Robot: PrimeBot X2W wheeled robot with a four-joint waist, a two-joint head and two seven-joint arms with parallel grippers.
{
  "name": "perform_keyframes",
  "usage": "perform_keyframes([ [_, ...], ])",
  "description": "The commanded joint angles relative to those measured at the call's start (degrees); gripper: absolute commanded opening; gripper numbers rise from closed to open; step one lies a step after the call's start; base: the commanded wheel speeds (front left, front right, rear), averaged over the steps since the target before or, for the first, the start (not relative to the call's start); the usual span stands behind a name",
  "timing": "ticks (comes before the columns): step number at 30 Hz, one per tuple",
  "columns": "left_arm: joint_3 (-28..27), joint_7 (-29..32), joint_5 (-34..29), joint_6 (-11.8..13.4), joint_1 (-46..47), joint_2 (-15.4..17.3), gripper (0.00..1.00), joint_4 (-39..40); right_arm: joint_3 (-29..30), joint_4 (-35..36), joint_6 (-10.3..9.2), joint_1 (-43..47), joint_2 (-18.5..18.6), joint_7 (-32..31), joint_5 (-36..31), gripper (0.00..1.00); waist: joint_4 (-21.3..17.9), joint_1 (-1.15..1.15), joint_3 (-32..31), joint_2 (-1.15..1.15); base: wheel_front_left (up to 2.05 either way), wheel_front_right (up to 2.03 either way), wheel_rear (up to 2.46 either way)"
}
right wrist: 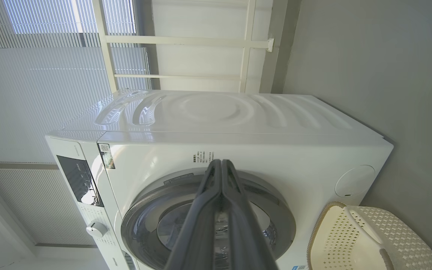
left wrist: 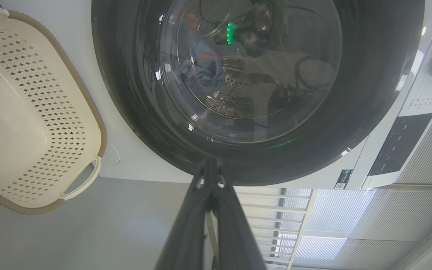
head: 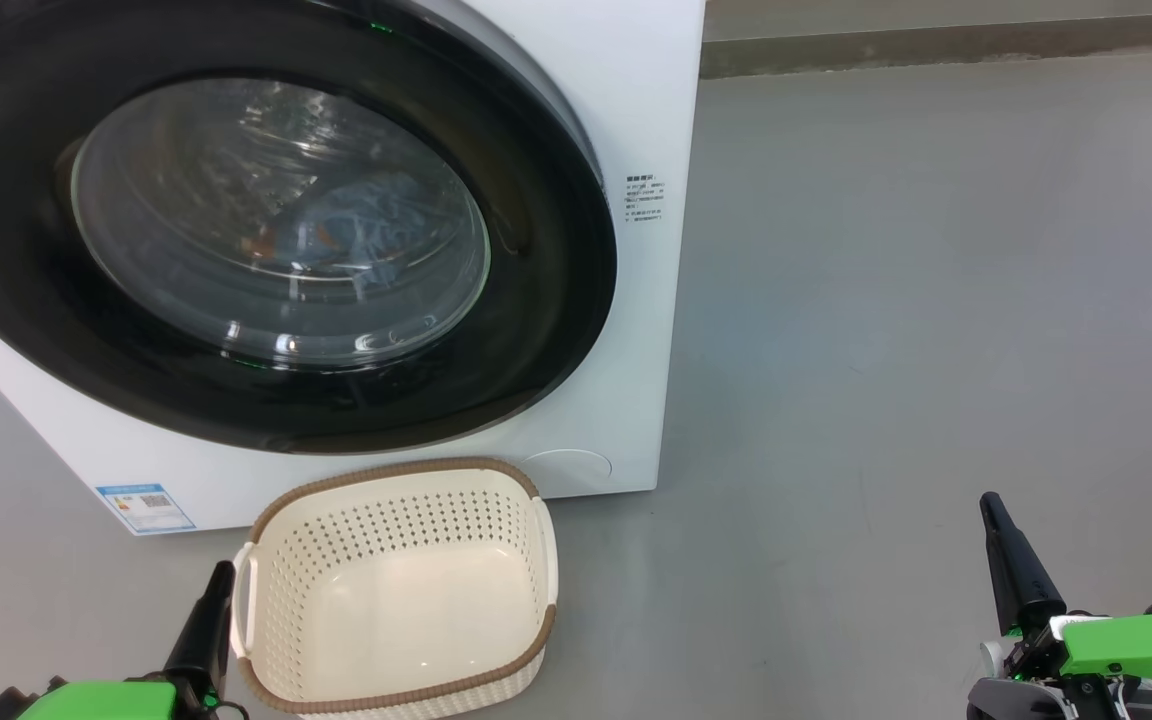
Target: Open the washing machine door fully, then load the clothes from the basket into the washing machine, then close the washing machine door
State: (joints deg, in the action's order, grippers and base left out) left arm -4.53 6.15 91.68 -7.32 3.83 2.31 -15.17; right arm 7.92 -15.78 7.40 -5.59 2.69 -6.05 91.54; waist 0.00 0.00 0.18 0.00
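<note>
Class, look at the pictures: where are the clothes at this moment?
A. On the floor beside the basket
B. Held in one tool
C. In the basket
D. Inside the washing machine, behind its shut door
D: the blue clothes show through the glass of the shut door, and the basket is empty.
</note>
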Motion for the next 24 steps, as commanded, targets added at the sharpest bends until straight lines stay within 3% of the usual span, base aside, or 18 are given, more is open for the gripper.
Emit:
perform_keyframes([
  [1,-1.98,0.34,0.49,-0.17,2.35,0.56,0.0,1.14,-1.33,1.76,0.09,-0.6,0.19,-0.49,0.57,0.0,0.0,0.0,0.0,0.0,0.0,0.0,0.0],
  [24,-1.98,0.34,0.5,-0.17,2.35,0.56,0.0,1.14,-1.33,1.76,0.09,-0.6,0.19,-0.49,0.57,0.0,0.0,0.0,0.0,0.0,0.0,0.0,0.0],
])
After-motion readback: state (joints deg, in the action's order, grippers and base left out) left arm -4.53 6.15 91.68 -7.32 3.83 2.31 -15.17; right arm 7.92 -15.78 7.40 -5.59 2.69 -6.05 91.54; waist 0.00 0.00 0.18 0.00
